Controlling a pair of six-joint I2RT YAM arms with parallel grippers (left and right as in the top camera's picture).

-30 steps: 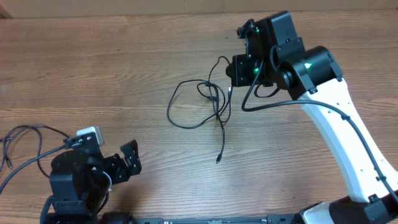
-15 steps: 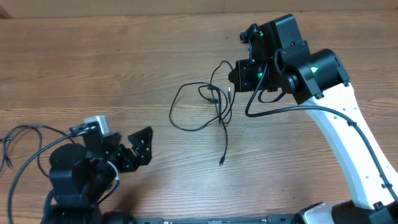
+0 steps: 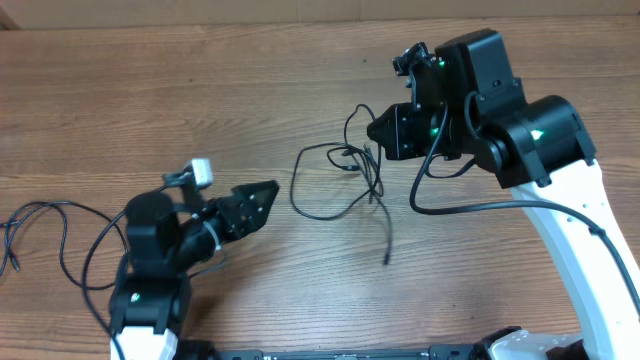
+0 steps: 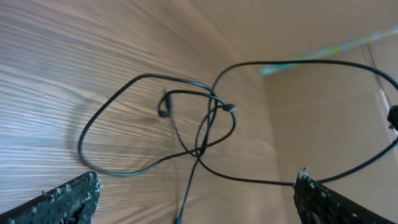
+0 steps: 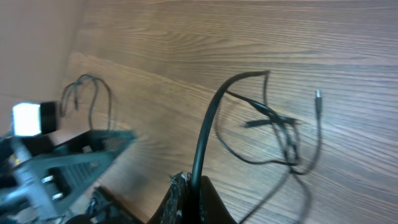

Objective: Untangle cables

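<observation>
Since a second before, the left gripper [image 3: 262,200] had swung up from the lower left corner toward centre frame, and the right gripper [image 3: 383,130] had shifted only slightly, moving the cables [image 3: 345,170] a little with it. Its jaws were closed tight on one strand, which the right wrist view showed rising in a stiff arc from between the fingers [image 5: 180,193] at the bottom edge. From there the cables hung down to a knot right of centre in the overhead view, with a wide loop [image 3: 305,195] lying to the left and one free end [image 3: 387,258] trailing toward the lower edge. The left gripper's jaws stood spread wide and held nothing. It pointed at the loop from just to its left, and its fingertips [image 4: 68,196] sat in the bottom corners of the left wrist view with the knot [image 4: 199,121] between them, further off. A thin cord [image 3: 45,206] lay apart at the left edge, probably another of the set, though that corner was too small to tell.
</observation>
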